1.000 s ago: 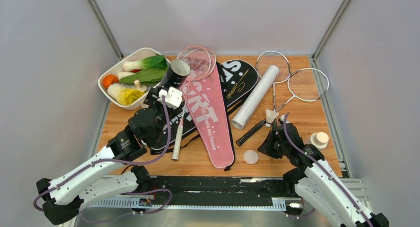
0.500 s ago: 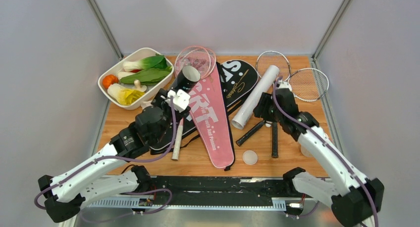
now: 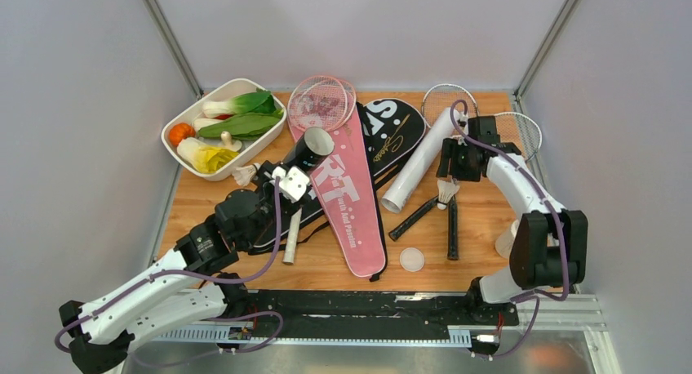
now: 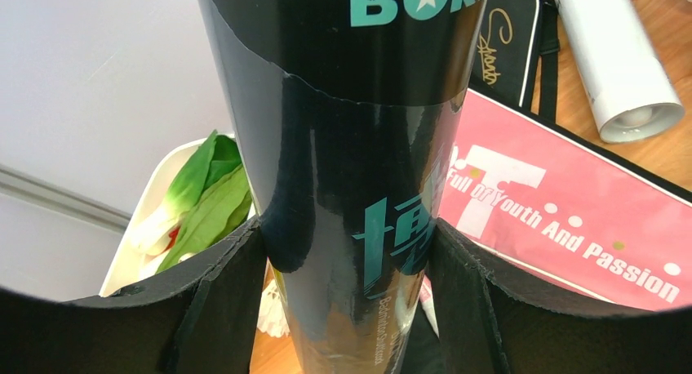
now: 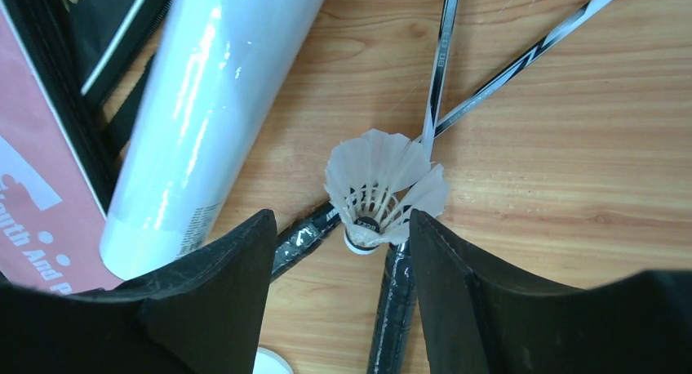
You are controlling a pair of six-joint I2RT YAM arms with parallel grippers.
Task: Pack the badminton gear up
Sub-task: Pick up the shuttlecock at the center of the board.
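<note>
Tilting the black tube (image 3: pixel 308 149) further right, L gripper (image 4: pixel 347 268) stays clamped on its mid-body. The open mouth now sits over the pink cover (image 3: pixel 349 207), prob. staged to take a shuttlecock. R gripper (image 5: pixel 341 223) has moved back, away from the near side, and hangs above the shuttlecock (image 5: pixel 377 186), fingers wide, apparently not touching. The feathers rest on crossed racket handles (image 5: pixel 392 309), which may foul the pinch. White tube (image 5: pixel 208 104) lies just beside. Farther: 2nd shuttlecock (image 3: pixel 243 175) by veg dish (image 3: pixel 173 148), pink racket (image 3: pixel 322 100) at back.
</note>
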